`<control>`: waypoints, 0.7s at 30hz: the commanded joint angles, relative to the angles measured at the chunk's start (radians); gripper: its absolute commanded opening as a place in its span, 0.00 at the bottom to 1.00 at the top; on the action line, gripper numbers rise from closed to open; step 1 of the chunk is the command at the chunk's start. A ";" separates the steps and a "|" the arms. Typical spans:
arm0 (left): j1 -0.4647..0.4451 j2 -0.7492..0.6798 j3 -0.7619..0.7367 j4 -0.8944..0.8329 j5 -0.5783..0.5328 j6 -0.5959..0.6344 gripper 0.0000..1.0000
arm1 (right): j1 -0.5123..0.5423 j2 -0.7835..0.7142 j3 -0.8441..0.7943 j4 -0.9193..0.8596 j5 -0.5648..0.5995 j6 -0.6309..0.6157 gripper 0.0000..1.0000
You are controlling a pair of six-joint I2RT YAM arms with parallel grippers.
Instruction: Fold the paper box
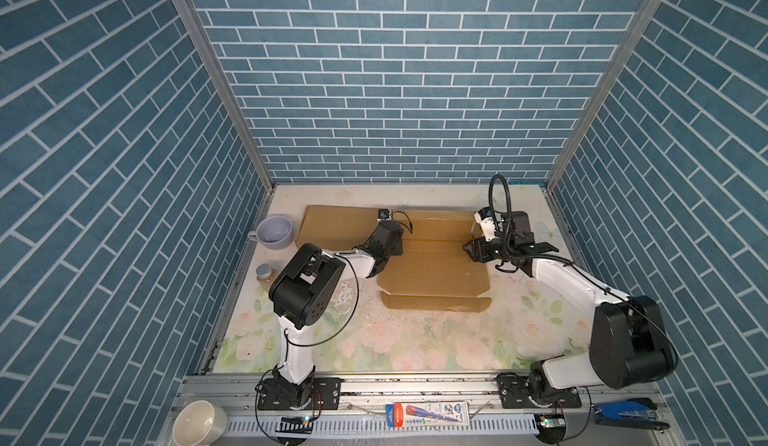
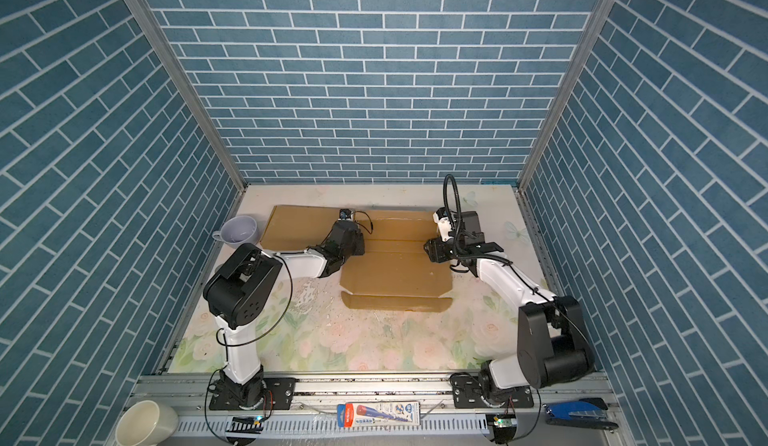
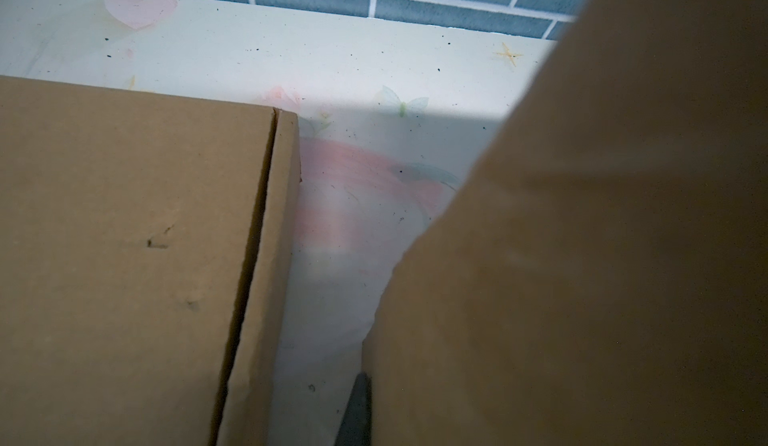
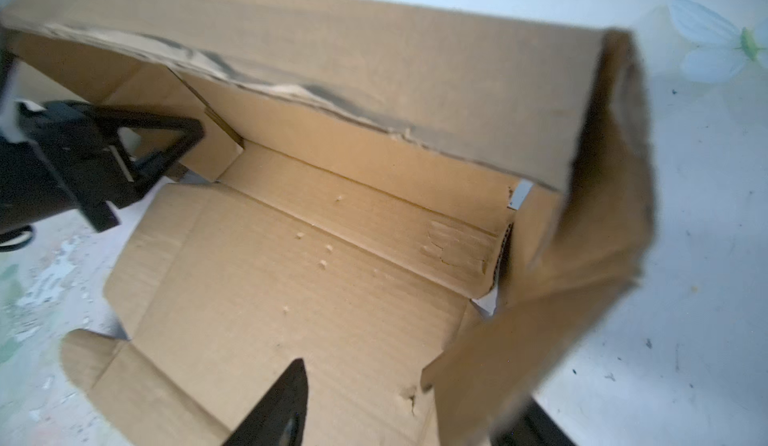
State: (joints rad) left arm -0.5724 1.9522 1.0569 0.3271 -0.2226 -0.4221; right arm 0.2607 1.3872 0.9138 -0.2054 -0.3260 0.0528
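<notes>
Blue brick walls [image 1: 395, 90] enclose my scuffed floral desk [image 1: 415, 340]. The paper box [image 1: 436, 269] lies half-folded near the back; my left jaws pinch one flap [image 3: 582, 257], my right jaws stand apart astride another.

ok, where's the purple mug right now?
In both top views the purple mug sits on the left side, just left of the flat cardboard panel and behind the small jar.

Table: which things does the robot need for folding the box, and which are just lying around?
For the job: paper box, left end effector, right end effector.

Just lying about: lilac cup, small jar, white mug, printed packet, blue tool.
</notes>
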 commanded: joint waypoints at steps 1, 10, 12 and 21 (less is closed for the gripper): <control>0.005 -0.021 -0.021 -0.046 0.002 0.031 0.00 | -0.074 -0.098 0.043 -0.099 -0.116 0.039 0.67; 0.006 -0.016 -0.022 -0.038 0.006 0.027 0.00 | -0.262 -0.087 0.058 -0.133 0.038 0.059 0.51; 0.006 -0.015 -0.017 -0.041 0.007 0.027 0.00 | -0.245 -0.057 0.033 -0.095 0.089 0.030 0.50; 0.006 -0.012 -0.011 -0.048 0.010 0.027 0.00 | -0.094 0.066 0.016 0.007 0.163 -0.083 0.53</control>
State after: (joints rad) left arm -0.5690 1.9499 1.0538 0.3275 -0.2180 -0.4217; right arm 0.1356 1.4231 0.9436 -0.2451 -0.2008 0.0345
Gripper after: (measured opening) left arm 0.080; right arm 0.530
